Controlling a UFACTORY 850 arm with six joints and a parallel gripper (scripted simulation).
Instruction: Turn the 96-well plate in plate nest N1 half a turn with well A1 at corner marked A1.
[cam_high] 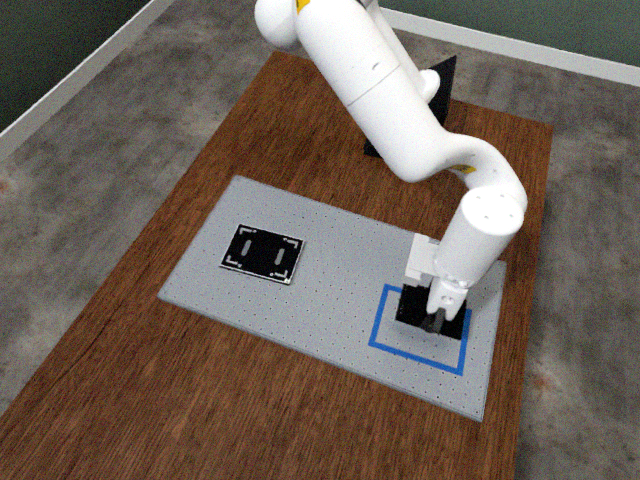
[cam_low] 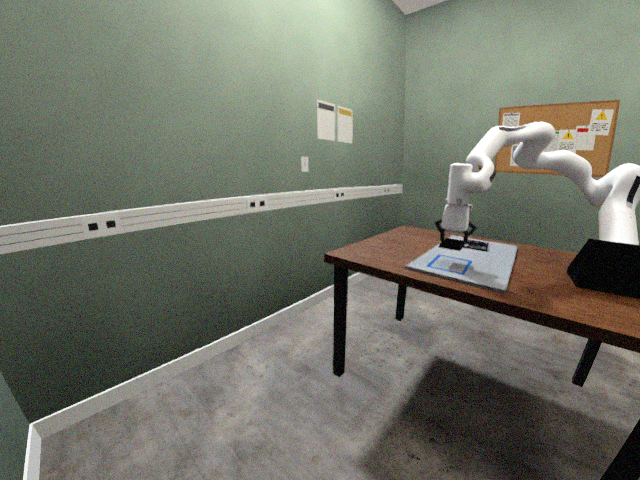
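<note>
Look at the gripper [cam_high: 438, 316]: its fingers stand wide apart and are clamped on the 96-well plate [cam_high: 413, 305], which it carries above the grey perforated board [cam_high: 330, 289]. You see the plate as a dark slab hanging over the far part of the blue taped square [cam_high: 419, 356], and in the exterior view the plate [cam_low: 452, 242] is clear of the board, with a shadow inside the blue square below it. Your top view of the plate is poor, because the white wrist link [cam_high: 478, 235] and the gripper body cover part of it; its cut-off corner cannot be told from here, and it seems roughly level.

The plate nest N1 [cam_high: 262, 253] lies well apart, on the left part of the board, a black rectangle with white corner locators and two pale slots, with no plate in it. The board rests on the wooden table [cam_high: 155, 403]. Behind the arm you have the black base block [cam_high: 442, 87] at the table's far end. In the exterior view a cork board [cam_low: 594, 155] with notices hangs on the wall behind the arm.
</note>
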